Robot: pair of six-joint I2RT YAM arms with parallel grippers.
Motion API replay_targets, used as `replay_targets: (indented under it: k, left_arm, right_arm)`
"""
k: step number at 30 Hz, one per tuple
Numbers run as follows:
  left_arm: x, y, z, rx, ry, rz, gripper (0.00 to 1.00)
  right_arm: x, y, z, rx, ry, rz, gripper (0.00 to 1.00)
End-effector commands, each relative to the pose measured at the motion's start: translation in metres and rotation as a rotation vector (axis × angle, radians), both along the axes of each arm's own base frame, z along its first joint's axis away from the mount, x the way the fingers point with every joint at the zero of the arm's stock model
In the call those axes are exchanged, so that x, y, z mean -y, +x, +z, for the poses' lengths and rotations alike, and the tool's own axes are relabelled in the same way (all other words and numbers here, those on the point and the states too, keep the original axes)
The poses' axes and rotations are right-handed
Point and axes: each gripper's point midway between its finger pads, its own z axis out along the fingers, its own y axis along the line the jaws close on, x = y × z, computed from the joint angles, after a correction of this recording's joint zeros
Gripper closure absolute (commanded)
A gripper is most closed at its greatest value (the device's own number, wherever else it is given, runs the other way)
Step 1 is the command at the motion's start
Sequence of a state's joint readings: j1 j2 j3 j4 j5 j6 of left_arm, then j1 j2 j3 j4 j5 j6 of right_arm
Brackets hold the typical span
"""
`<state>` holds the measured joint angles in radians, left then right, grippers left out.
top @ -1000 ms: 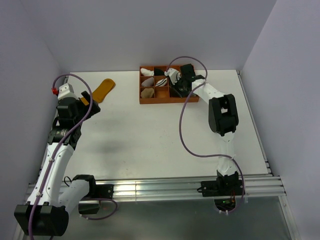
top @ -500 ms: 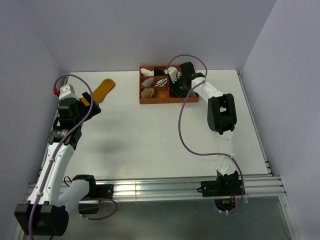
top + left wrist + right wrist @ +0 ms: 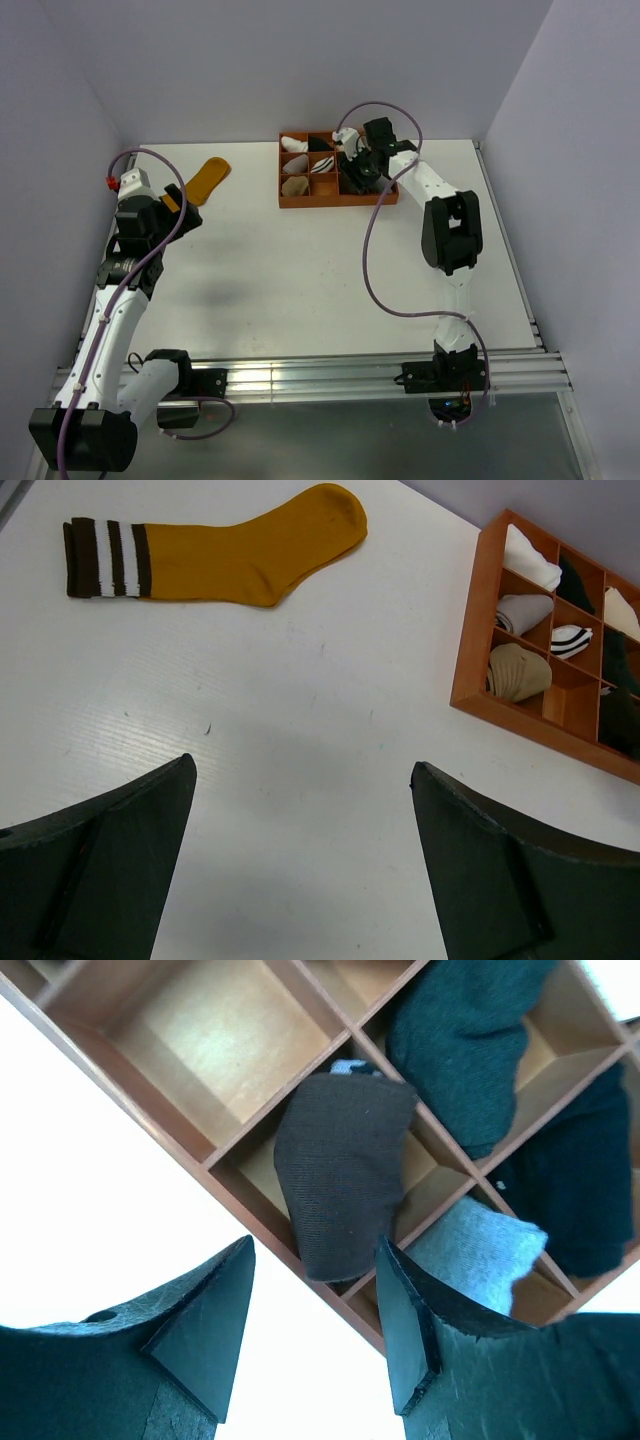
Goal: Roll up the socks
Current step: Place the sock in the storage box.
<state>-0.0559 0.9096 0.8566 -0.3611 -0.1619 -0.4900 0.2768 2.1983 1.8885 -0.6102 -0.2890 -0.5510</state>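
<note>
Overhead cam: a white table [image 3: 300, 270] w/ two white-and-black robot arms bolted at its near edge. The L arm stands at the far left side. The R arm reaches to the back, over an orange-brown wooden tray [image 3: 320, 203] divided into twelve compartments.

L wrist cam: the left claw [image 3: 300, 765] is spread wide, w/ nothing btwn its dark fingers [image 3: 100, 870], and hangs above bare tabletop. Beyond it a mustard-yellow fabric sock [image 3: 240, 550] lies flat and unrolled on the table. Its toe points toward the tray and its dark-brown-and-white striped cuff [image 3: 105, 558] is at the other end. This sock is well apart from the tray. Tray compartments on this side hold a white bundle [image 3: 530, 555], a black-and-white striped bundle [image 3: 570, 640] and a beige bundle [image 3: 515, 670].

R wrist cam: the right claw [image 3: 315, 1245] is just above the tray, jaws parted and clamping nothing. A dark brown fabric sock [image 3: 345, 1160], bunched up, sits in a compartment in the row along the tray's outer wall. Its near end overlaps that wall and lies btwn the fingertips. There is a clear gap to one finger; can't tell if it brushes the other. A pale grey fabric sock [image 3: 475, 1250] is in the next compartment, partly hidden by a finger. A dark green bundle [image 3: 460, 1040] and a near-black bundle [image 3: 575, 1170] fill compartments behind.
</note>
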Motion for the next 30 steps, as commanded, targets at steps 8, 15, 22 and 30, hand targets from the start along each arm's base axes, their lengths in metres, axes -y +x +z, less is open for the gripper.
replay_targets:
  k: [8,15,22,30]
  left_arm:
    - [0.003,0.001,0.012,0.05,0.005,-0.023,0.06]
    - [0.003,0.001,0.01,0.047,0.006,-0.024,0.06]
    - [0.005,0.001,0.01,0.047,0.003,-0.032,0.06]
    - [0.006,0.003,0.008,0.045,0.0,-0.034,0.07]
  right_arm:
    - [-0.011,0.024,0.042,0.095,0.144,-0.138,0.44]
    - [-0.01,0.031,0.001,0.018,0.118,-0.175,0.45]
    - [-0.002,0.018,-0.036,-0.076,0.062,-0.19,0.5]
    - [-0.004,0.02,-0.009,-0.024,0.105,-0.202,0.51]
